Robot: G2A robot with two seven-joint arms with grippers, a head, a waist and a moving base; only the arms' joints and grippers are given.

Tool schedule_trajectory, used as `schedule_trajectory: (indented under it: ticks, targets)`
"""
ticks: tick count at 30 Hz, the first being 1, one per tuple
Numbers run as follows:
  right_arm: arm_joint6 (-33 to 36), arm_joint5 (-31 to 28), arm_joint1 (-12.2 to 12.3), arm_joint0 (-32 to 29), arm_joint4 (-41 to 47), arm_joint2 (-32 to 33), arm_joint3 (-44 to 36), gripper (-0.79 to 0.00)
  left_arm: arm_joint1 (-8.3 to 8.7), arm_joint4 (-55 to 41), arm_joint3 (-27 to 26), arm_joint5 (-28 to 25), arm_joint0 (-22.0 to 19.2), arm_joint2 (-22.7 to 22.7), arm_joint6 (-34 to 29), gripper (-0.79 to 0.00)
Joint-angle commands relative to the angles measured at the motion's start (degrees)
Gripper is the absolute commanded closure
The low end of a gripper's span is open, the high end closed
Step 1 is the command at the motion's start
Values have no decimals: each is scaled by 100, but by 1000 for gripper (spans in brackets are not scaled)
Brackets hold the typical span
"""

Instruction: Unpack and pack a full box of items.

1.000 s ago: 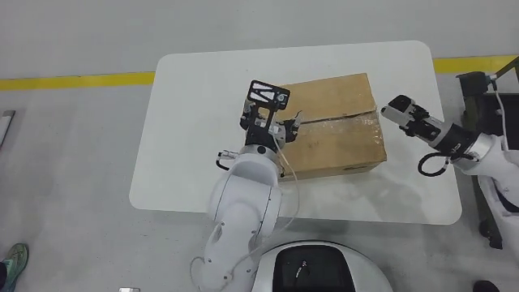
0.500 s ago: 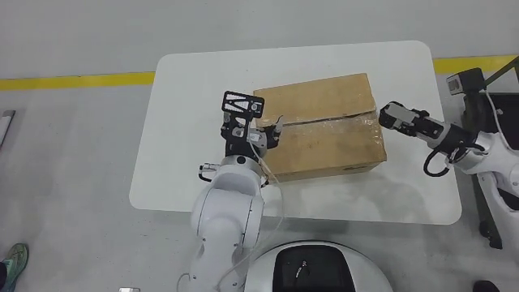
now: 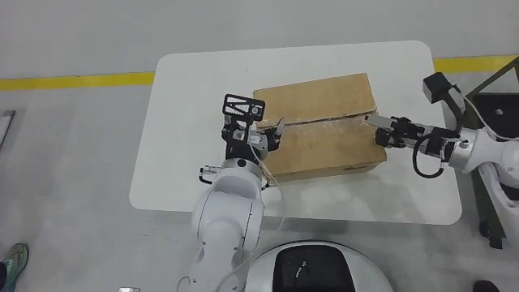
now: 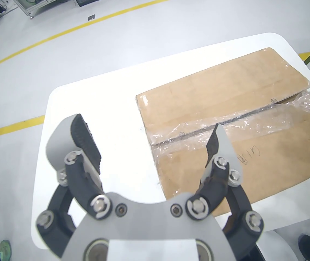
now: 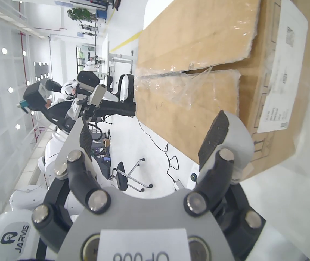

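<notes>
Bearing white printed label [image 5: 283,66]: taped box [image 3: 324,126]

Top cam: above the arms, facing straight down, far enough back to take in the whole table [image 3: 186,130] with the box [image 3: 324,142] mid-frame; left wrist cam: behind the left gripper [image 4: 148,126], high over one end of the box, tilted down and out across the table to the floor beyond; right wrist cam: behind the right gripper [image 5: 152,120], rolled on its side, close to the box's labelled end, looking along the lid; all three share the taped seam [image 3: 324,118].
</notes>
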Motion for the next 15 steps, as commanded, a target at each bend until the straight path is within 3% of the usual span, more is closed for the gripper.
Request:
schedule_trajectory:
  ticks: [1, 2, 4, 6, 8, 10, 15]
  targets:
    - [-34, 103, 11, 145, -265, -158, 45, -785, 5, 4, -27, -3, 23, -13, 7, -785]
    - [-49, 153, 22, 210, -504, -245, 62, -748, 8, 10, -41, -6, 36, -22, 8, -785]
    - [-83, 221, 18, 323, -556, -380, 89, -505, 12, 8, -59, -4, 53, -37, 12, -785]
    - [-103, 268, 16, 452, -675, -547, 141, -372, 17, 6, -76, -2, 72, -54, 6, -785]
    - [-121, 360, 14, 605, -825, -724, 211, -339, 22, 6, -93, -1, 93, -67, 11, -785]
    - [-125, 439, 11, 725, -916, -860, 282, -256, 26, 7, -106, -3, 112, -72, 19, -785]
    - [-100, 607, 14, 920, -1097, -1081, 405, -197, 37, -7, -136, 5, 156, -100, 30, -785]
